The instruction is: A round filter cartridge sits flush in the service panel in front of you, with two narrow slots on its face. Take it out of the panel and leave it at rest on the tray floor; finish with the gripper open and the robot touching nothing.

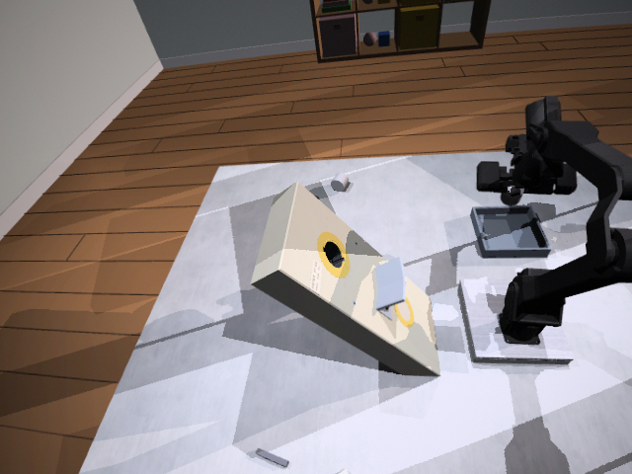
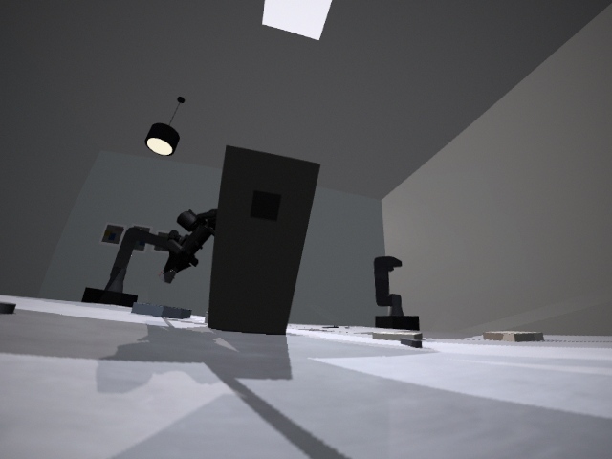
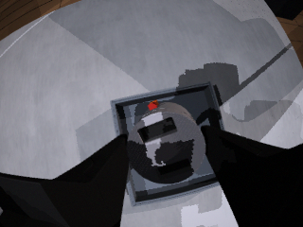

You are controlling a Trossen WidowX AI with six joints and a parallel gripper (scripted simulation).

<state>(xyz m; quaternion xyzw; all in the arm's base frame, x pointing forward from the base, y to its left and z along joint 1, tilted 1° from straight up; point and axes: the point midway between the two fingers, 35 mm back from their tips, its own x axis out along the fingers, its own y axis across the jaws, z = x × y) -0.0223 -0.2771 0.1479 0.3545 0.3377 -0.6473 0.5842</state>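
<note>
The filter cartridge (image 1: 511, 196) (image 2: 166, 276) (image 3: 163, 147) is a round grey cylinder with two dark slots on its face and a small red mark at its rim. My gripper (image 1: 511, 188) (image 3: 165, 136) is shut on it, one finger on each side. The cartridge hangs in the air above the tray. The blue-grey tray (image 1: 515, 253) (image 2: 161, 310) (image 3: 115, 118) shows behind it in the wrist view, where the cartridge hides much of the tray floor. The beige service panel (image 1: 301, 224) (image 2: 256, 267) has an empty dark hole (image 1: 334, 253) inside a yellow ring.
A pale flap (image 1: 390, 282) stands out from the panel near a second yellow ring (image 1: 404, 312). A small pale cylinder (image 1: 339, 182) lies behind the panel, and a dark bar (image 1: 272, 457) lies at the front. The arm's base stands on a pale slab (image 1: 479, 347) close to the tray.
</note>
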